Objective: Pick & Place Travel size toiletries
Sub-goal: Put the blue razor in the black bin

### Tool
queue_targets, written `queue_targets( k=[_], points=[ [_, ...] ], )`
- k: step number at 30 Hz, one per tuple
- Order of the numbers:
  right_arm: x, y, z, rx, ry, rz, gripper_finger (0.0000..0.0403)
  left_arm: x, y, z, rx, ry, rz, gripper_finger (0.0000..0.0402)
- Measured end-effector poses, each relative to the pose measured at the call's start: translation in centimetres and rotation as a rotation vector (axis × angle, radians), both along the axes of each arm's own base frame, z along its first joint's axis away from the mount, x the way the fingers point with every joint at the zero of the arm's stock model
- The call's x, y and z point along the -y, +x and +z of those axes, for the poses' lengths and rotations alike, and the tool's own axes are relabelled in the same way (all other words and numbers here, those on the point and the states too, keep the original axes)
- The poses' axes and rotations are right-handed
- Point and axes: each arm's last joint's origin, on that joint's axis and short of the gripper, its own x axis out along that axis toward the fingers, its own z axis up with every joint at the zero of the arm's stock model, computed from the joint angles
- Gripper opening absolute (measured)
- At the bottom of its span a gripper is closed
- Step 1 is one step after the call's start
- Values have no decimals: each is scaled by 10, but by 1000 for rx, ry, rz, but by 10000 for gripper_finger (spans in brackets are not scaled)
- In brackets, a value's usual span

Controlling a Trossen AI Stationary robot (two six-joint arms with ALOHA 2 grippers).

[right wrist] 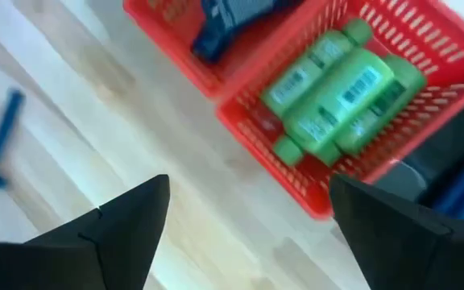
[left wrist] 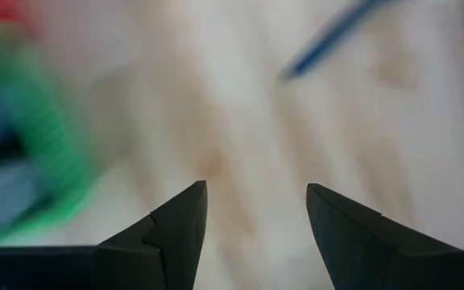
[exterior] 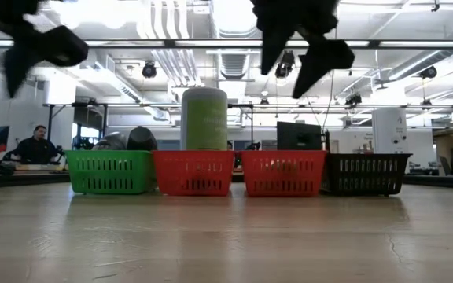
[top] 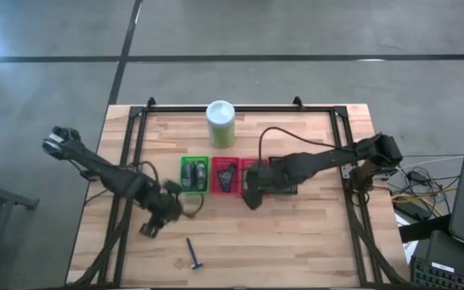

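Note:
Four small baskets stand in a row at mid-table. The green basket (top: 194,175) holds dark grey oval bottles (exterior: 128,140). One red basket (top: 225,177) holds dark-blue T-shaped sticks (right wrist: 232,16). The other red basket (right wrist: 296,173) holds bright green bottles (right wrist: 337,89). A dark-blue T-shaped stick (top: 193,254) lies flat on the bare wood near the front edge. My left gripper (top: 155,221) hangs open above the wood between the green basket and the stick (left wrist: 329,40). My right gripper (top: 252,193) hangs open just in front of the second red basket. Neither has anything between its fingers.
A tall white-and-green canister (top: 221,122) stands behind the baskets. A black basket (exterior: 366,173) ends the row on the right. Black frame rails (top: 127,161) run along the table's left, right and far sides. Bare wood lies in front of the baskets.

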Motion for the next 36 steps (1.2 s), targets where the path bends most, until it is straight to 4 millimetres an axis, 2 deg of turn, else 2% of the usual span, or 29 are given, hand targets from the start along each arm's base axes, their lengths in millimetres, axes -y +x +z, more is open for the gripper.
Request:
queue_targets(
  k=[2,5,8,12,17,27,36],
  points=[
    [-5,-4,-1,-32,-12,34,338,15,1,-10,66,-93,-162,218],
    [-12,-12,1,-71,-18,51,335,39,4,-18,274,-134,-397,218],
    [-21,-20,4,-94,-23,81,327,53,10,-25,410,-89,-446,218],
    [-33,-26,10,-78,-19,117,315,57,17,-41,367,-64,-417,218],
    [-36,-28,11,-80,-19,124,303,68,31,-59,345,-59,-461,211],
    [-40,-30,10,-92,-19,138,286,77,46,-101,227,32,-539,167],
    [-42,-31,10,-93,-9,130,271,77,48,-108,205,41,-573,104]
  ],
)
